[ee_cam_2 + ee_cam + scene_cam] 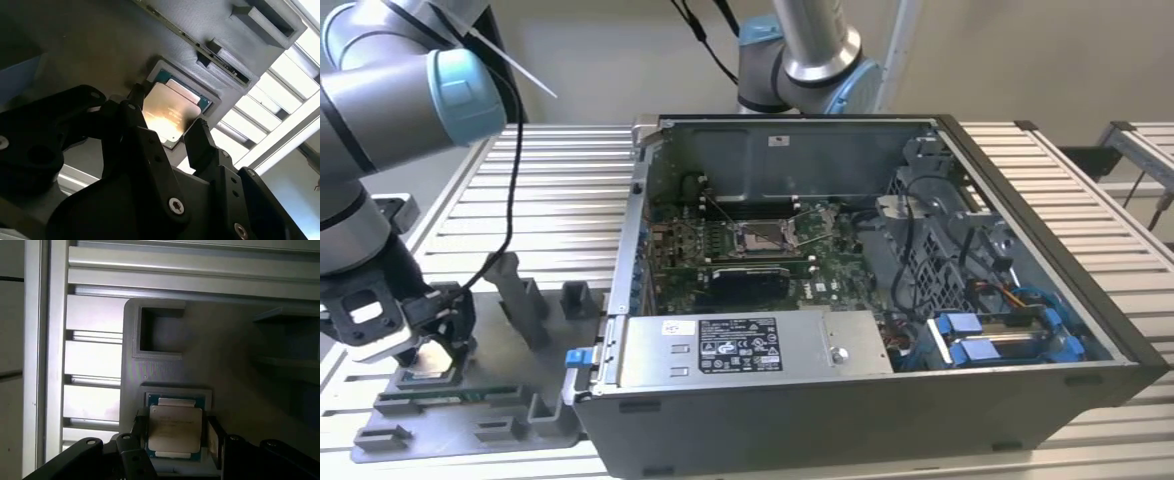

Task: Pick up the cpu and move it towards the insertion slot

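The cpu (pixel 175 427) is a flat square chip with a silvery top, lying in a shallow pocket of a grey holder (pixel 165 325). In both wrist views my gripper (pixel 177 432) is open around it, one dark finger (pixel 140 426) on each side of the chip with a small gap. The cpu (pixel 172 112) shines between the fingers of the gripper (pixel 167 114). In the exterior view the gripper (pixel 434 350) hangs low over the holder (pixel 467 425) at the exterior view's left. The insertion slot (pixel 761 237) is a silver-framed socket on the green board inside the open computer case (pixel 854 420).
The holder has upright posts (pixel 520 300) and a thin green memory stick (pixel 447 397) along its front. A second arm's base (pixel 801 55) stands behind the case. A power supply (pixel 747 350) and blue drive brackets (pixel 1001 335) fill the case's near side. The ribbed table (pixel 560 170) runs beneath.
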`<state>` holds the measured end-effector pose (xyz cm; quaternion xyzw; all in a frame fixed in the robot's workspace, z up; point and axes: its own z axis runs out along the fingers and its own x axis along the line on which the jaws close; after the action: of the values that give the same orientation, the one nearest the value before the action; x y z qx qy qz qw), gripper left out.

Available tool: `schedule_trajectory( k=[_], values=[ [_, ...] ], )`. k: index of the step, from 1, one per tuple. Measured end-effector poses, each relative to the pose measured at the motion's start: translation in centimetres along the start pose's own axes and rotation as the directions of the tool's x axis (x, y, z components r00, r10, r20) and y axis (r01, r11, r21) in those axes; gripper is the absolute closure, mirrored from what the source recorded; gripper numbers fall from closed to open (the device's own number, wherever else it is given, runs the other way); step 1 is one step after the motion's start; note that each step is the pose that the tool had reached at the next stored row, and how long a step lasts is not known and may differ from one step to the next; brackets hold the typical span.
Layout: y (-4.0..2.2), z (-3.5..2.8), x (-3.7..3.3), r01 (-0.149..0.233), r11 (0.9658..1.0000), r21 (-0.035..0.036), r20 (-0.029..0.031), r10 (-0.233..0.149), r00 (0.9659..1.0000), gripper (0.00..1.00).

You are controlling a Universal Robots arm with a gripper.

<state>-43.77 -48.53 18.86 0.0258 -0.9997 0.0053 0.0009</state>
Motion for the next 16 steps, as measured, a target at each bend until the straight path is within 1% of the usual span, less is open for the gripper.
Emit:
schedule_trajectory(
  k=[16],
  values=[
    [0.01,0.1,0.14,0.0,1.0,0.0,0.0,0.0,1.0,0.0]
  ],
)
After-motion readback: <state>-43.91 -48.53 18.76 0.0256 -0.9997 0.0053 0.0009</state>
